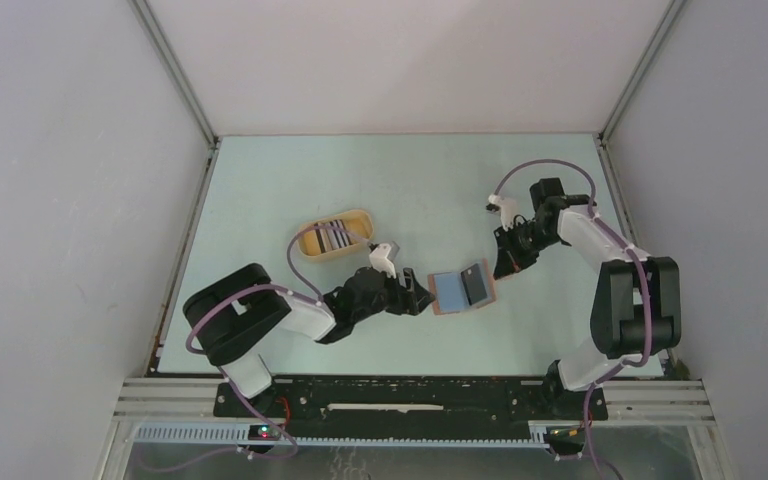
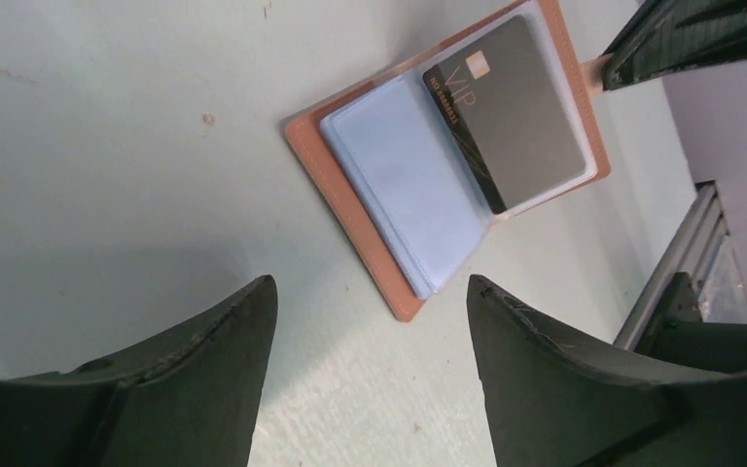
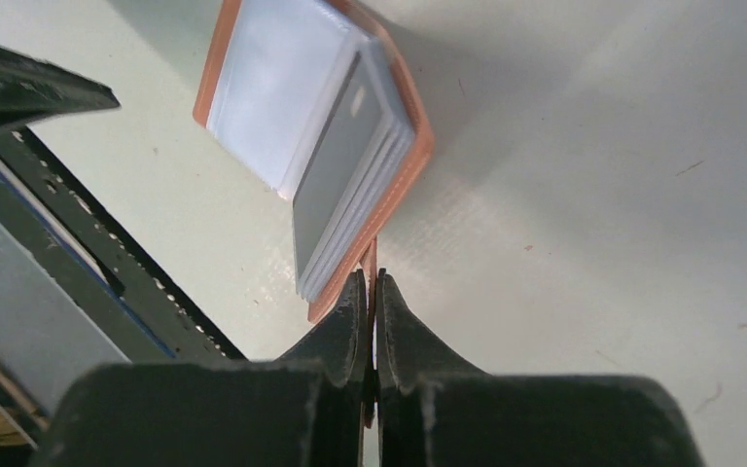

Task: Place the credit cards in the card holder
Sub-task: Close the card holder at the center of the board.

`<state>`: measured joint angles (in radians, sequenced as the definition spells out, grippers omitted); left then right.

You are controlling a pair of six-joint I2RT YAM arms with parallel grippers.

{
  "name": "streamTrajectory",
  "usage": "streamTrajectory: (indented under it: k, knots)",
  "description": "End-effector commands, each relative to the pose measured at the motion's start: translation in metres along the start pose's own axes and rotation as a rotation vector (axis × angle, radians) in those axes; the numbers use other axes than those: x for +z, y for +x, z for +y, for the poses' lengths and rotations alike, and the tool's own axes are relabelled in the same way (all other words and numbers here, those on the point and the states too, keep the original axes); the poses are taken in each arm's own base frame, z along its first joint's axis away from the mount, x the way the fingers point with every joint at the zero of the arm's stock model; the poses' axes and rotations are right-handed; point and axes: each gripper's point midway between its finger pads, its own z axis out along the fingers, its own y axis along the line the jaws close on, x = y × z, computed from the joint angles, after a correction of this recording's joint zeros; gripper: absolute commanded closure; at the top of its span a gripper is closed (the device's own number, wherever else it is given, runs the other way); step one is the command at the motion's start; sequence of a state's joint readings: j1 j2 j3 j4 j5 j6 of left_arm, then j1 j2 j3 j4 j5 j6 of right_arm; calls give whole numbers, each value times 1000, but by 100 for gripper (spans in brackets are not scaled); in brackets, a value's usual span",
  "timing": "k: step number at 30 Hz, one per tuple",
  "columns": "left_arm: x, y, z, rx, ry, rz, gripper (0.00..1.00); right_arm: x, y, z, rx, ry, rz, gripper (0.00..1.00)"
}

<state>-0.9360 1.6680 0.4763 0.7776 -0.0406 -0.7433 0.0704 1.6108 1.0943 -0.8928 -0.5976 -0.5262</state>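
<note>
The top camera looks steeply down from high and far behind the left gripper (image 1: 423, 300) and right gripper (image 1: 505, 269). Each wrist camera peers closely along its own fingers. The card holder (image 1: 462, 288) lies just ahead of the left gripper and touches the right gripper's tips. All three views share it.

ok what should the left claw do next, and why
Probably reach to the yellow tray for one of the credit cards: the left claw is open and empty, a dark card sits in the card holder, the right claw pinches its tab.
</note>
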Motion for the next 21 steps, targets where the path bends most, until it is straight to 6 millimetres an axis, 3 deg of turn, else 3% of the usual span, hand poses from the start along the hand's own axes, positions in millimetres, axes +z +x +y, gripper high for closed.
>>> streamTrajectory:
  k: [1,8,17,21]
  knots:
    - [-4,-37,-28,-7,165,-67,23,-4,-4,-5,-99,67,-16,100]
    - [6,-43,-24,-8,155,-43,19,-1,-8,-6,-76,62,-21,100]
    - [14,-35,-14,-41,115,-14,29,8,-35,20,-30,-76,-45,100]
    - [19,-31,-10,-51,92,3,39,5,-52,38,-60,-120,-73,99]
